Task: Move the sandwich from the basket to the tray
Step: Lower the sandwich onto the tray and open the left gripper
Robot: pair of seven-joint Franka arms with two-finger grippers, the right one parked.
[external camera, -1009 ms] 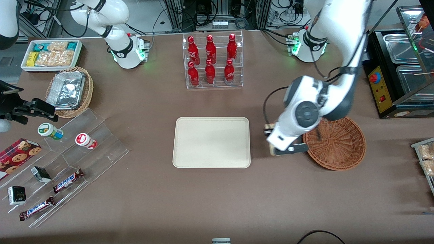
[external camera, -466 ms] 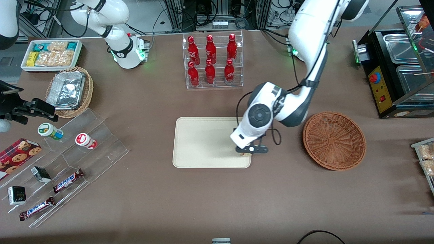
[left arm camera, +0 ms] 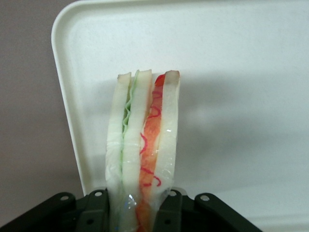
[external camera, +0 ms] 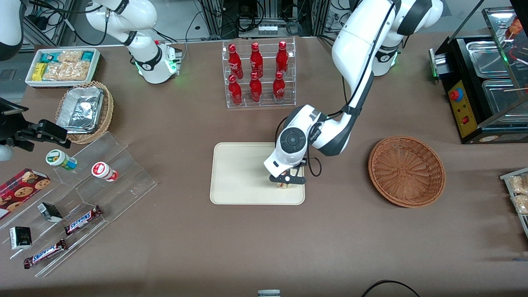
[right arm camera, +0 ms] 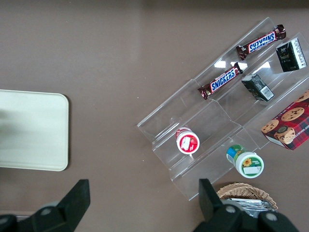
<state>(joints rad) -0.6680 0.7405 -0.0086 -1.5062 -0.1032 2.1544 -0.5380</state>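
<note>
Transfer nearly done: black two-finger gripper (external camera: 284,182) clamped on triangular white-bread sandwich w/ red, pink, green filling (left arm camera: 143,145), held over flat cream-beige rectangular tray (external camera: 243,173), near its edge. Left: lower, release. Round reddish-brown wicker basket (external camera: 406,171) well apart, empty. Acrylic rack of red bottles (external camera: 258,74) farther from camera; path unobstructed.
</note>
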